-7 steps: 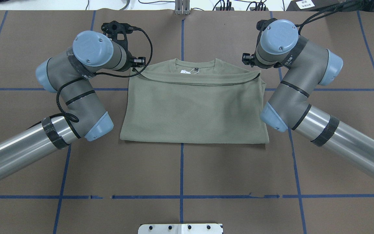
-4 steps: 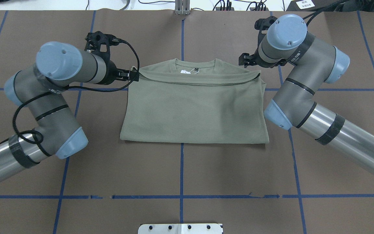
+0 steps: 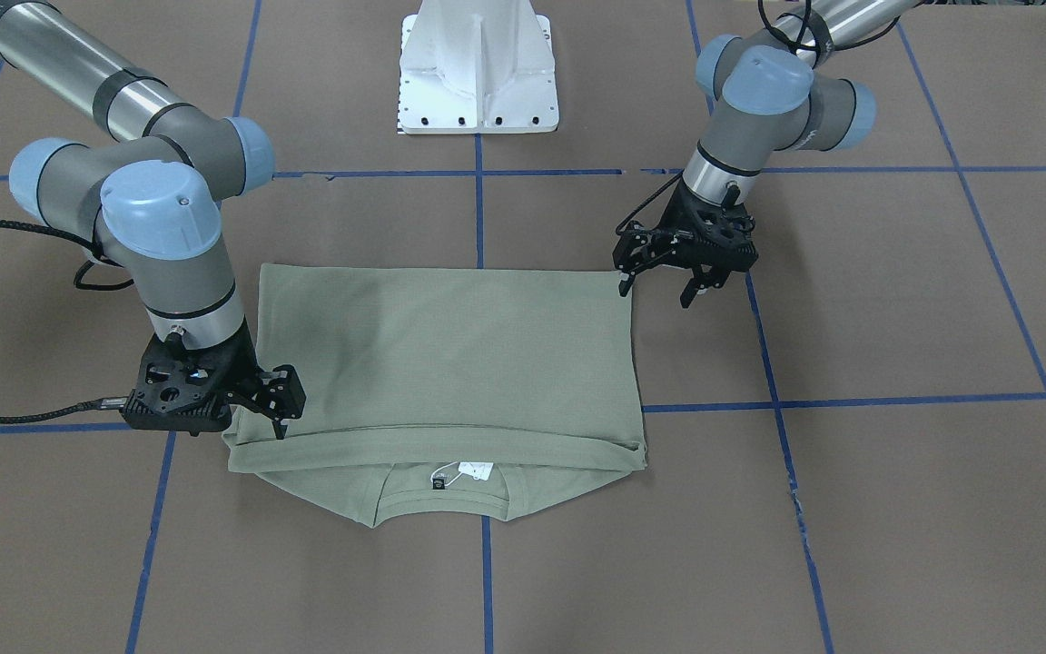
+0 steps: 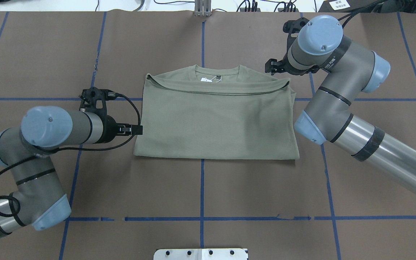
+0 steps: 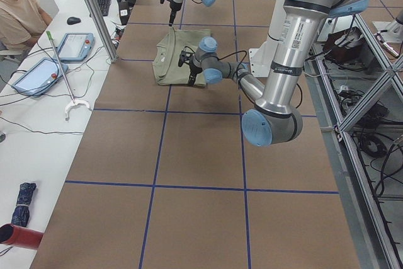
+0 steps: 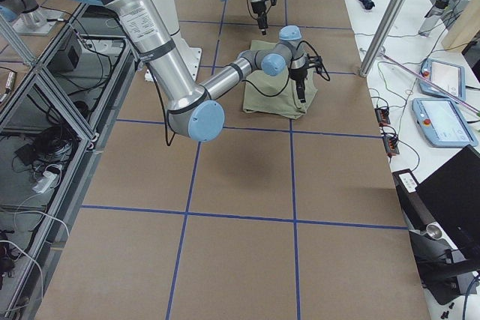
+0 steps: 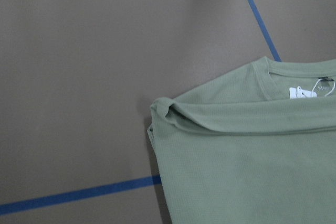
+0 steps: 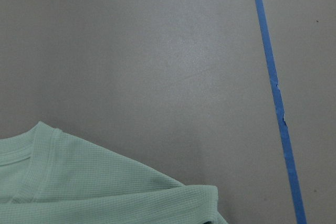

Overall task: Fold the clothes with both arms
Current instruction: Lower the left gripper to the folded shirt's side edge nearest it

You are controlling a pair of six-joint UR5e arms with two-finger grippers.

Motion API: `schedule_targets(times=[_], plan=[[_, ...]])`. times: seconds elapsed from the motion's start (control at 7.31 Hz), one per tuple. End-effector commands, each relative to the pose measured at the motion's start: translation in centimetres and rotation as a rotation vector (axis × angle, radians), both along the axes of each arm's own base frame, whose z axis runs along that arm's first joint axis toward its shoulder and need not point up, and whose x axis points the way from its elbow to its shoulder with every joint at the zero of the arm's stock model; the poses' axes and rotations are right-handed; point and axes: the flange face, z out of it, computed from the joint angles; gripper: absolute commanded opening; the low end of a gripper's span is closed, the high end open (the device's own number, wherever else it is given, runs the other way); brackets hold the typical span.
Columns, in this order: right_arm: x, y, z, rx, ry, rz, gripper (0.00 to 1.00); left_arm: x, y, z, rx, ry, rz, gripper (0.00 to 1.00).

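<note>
Two grippers, one shirt (image 4: pixel 215 122). My left gripper (image 3: pixel 656 292) — spread, empty — has moved from the collar corner to the side edge: fold laid. Right gripper (image 3: pixel 280 413): open, empty.

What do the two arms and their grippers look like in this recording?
The left arm and right arm match. Both have silver tubes wrapped with black bands, grey joint housings with rounded light-blue caps, and a black braided cable running to the wrist. A black band on the right arm carries white lettering. The left gripper and right gripper are black, open-framed two-finger units.
</note>
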Motion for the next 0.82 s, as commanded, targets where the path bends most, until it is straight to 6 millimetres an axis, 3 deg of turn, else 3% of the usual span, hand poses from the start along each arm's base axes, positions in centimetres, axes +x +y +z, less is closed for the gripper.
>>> schedule_targets(times=[0.0,0.68], plan=[[0.08,0.11,-0.34,0.006,-0.005,0.000,1.00,2.55,3.61,1.23,-0.098,0.065,-0.040,0.64],[0.12,0.16,-0.49,0.007,-0.007,0.001,1.00,3.12,4.34,1.25,-0.113,0.068,-0.034,0.48]])
